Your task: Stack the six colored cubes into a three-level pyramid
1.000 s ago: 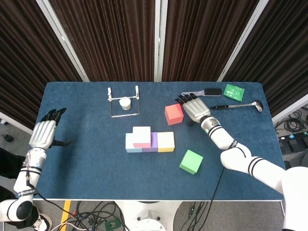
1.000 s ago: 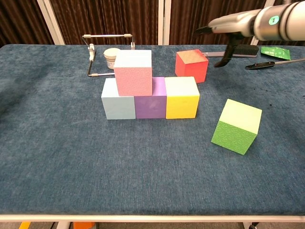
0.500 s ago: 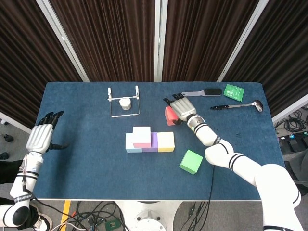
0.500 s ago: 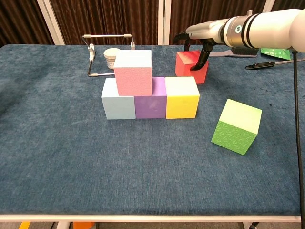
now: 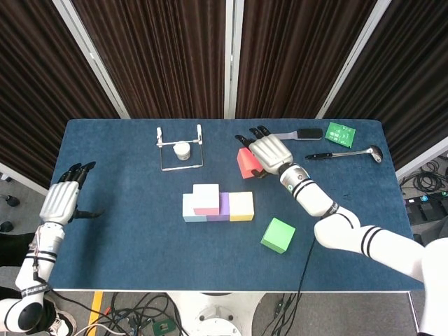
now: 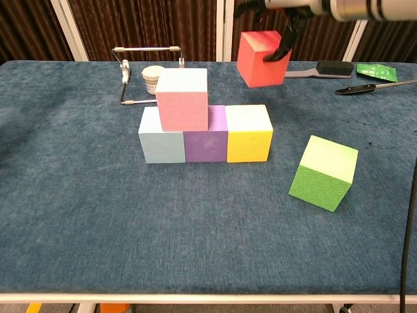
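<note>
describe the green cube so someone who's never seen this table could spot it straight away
On the blue table, find the row of light blue, purple and yellow cubes with a pink cube on top. The green cube sits alone on the cloth, nearer the front edge and on the yellow cube's side. It is the only green block, touches nothing, and is turned askew to the row.

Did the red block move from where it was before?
Yes. The red block went up off the table, held by the right robot hand. In the chest view it now hangs above the yellow block, level with the brush behind.
</note>
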You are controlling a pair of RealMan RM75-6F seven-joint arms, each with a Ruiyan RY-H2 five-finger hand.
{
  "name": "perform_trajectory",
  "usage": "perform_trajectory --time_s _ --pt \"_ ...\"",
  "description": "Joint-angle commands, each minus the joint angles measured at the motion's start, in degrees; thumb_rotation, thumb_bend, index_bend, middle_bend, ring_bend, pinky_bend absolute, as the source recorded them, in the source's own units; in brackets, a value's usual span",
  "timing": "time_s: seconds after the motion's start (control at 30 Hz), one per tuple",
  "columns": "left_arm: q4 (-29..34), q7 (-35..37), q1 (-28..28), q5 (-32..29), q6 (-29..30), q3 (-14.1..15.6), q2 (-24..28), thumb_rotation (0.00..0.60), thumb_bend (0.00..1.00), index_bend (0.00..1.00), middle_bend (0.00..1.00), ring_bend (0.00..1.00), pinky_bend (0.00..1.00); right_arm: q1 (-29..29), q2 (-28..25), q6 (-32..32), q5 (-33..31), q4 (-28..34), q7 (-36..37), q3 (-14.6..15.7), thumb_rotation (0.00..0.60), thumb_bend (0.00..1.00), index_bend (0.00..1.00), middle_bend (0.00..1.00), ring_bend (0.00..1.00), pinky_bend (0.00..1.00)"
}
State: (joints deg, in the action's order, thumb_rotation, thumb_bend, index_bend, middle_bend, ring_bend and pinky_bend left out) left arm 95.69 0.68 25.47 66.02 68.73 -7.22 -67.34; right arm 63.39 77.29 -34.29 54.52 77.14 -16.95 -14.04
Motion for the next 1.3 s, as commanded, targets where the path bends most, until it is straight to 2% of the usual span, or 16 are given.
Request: perform_trajectory --time_s 0.03,0.13,0.23,0.47,0.67,0.9,1.3 --pt "0.4 0.4 -0.3 0.6 0.2 -0.1 0.2 0.6 0.03 0.07 0.11 0.0 0.14 1.7 -9.3 -11.6 -18.0 18.7 -15.1 1.3 0.6 0.26 0.0 0.5 0.02 0.0" --pt "0.9 1.0 -0.7 1.6 0.2 -0.1 0.5 0.6 0.03 0.07 0.11 0.0 0.14 4.4 -10.2 -17.9 -28.0 26.3 -22.2 2.7 0.6 0.25 0.0 0.51 0.03 0.0" --pt "1.3 1.4 -1.0 2.5 0.4 -0.1 0.7 0.6 0.03 0.07 0.11 0.0 0.14 6.3 -9.3 -23.6 -33.9 31.0 -26.1 3.0 0.6 0.24 0.0 0.52 0.04 0.0" --pt "1.4 2.3 -1.6 3.2 0.0 -0.4 1.2 0.6 0.03 0.07 0.11 0.0 0.14 8.3 -5.9 -32.3 -38.6 36.0 -30.4 2.7 0.6 0.24 0.0 0.54 0.06 0.0" --pt "1.0 2.6 -1.6 3.5 -0.7 -0.7 1.1 0.6 0.03 0.07 0.11 0.0 0.14 9.2 -3.5 -32.3 -41.4 36.1 -32.1 2.9 0.6 0.24 0.0 0.54 0.06 0.0" --pt "0.6 2.7 -2.0 3.4 -1.1 -0.8 0.9 0.6 0.03 0.07 0.11 0.0 0.14 9.8 -1.2 -32.0 -41.8 34.8 -32.8 3.1 0.6 0.24 0.0 0.54 0.06 0.0" --pt "-0.7 5.3 -2.3 4.7 -2.4 -0.9 1.3 0.6 0.03 0.07 0.11 0.0 0.14 10.9 1.7 -35.6 -44.4 36.0 -34.9 1.9 0.6 0.24 0.0 0.54 0.08 0.0"
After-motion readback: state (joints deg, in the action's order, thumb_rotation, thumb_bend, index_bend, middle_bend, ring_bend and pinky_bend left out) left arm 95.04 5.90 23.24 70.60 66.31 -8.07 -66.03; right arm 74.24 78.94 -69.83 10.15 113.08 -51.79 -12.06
